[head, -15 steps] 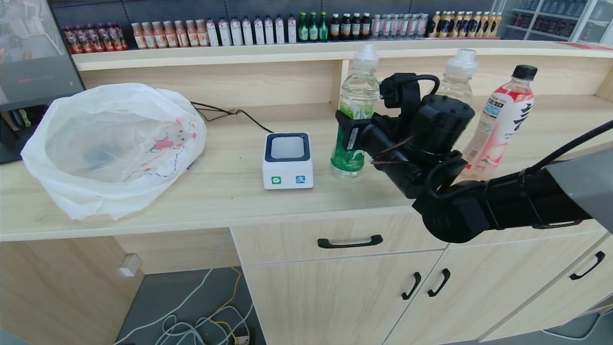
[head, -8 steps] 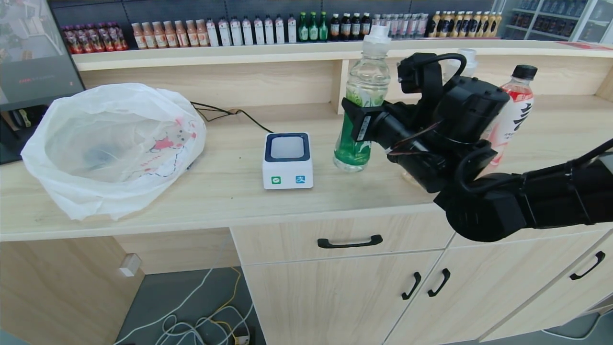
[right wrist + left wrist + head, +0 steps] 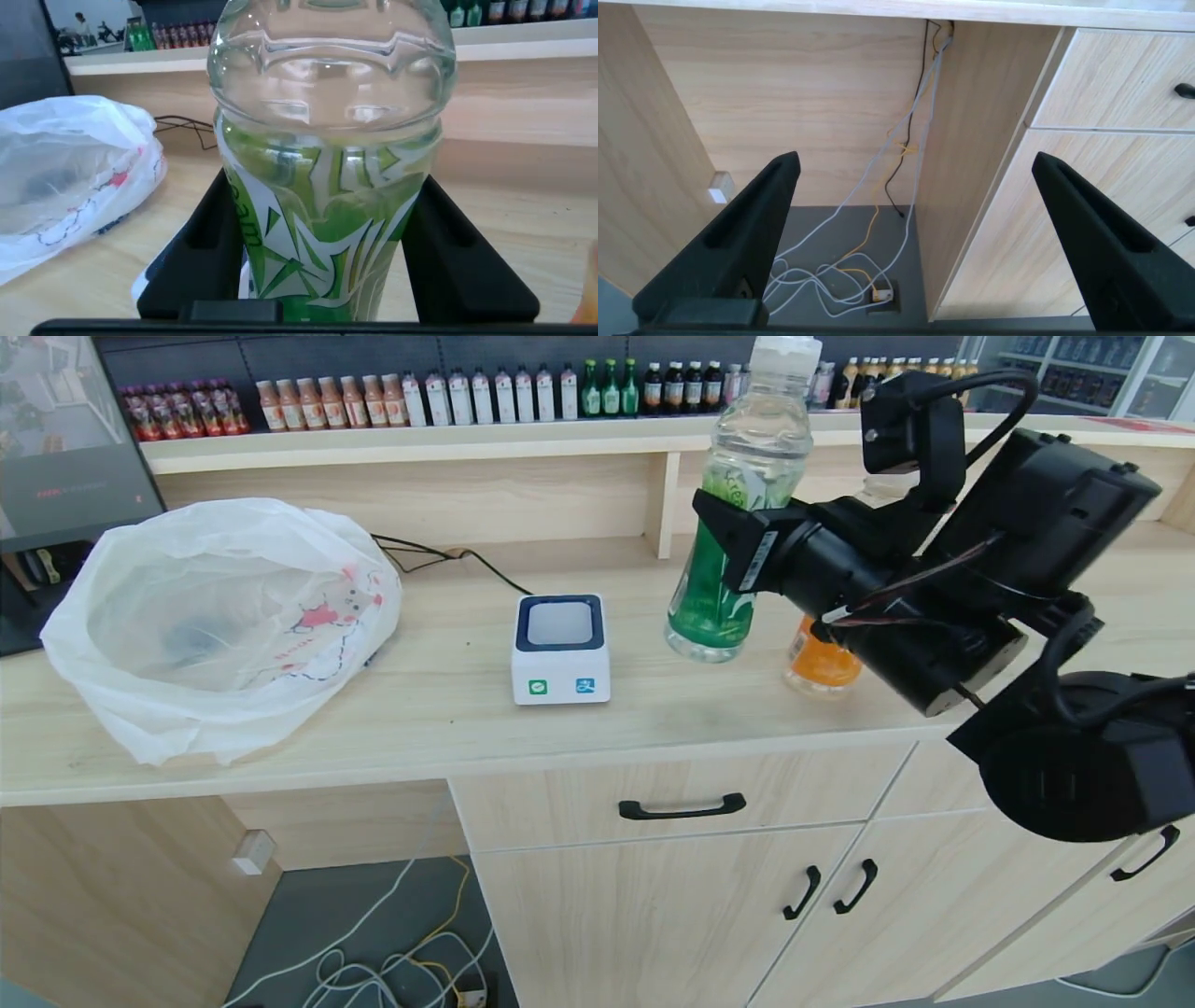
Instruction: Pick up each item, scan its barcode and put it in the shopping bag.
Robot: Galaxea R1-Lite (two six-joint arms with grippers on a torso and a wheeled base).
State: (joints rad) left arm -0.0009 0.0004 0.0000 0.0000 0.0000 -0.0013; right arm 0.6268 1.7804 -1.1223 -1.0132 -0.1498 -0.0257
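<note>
One green-labelled bottle (image 3: pixel 752 448) is held over the counter (image 3: pixel 448 709), clamped in the right gripper (image 3: pixel 738 537), just right of the scanner (image 3: pixel 560 649) with green and blue icons; the shopping bag (image 3: pixel 224 625) gapes well apart, leftward.

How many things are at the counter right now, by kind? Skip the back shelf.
Bottles: 2, a green bottle held in the right claw and an orange bottle standing on the counter
Scanner: 1
Bag: 1
Total: 4. The right arm may hide more behind it.
</note>
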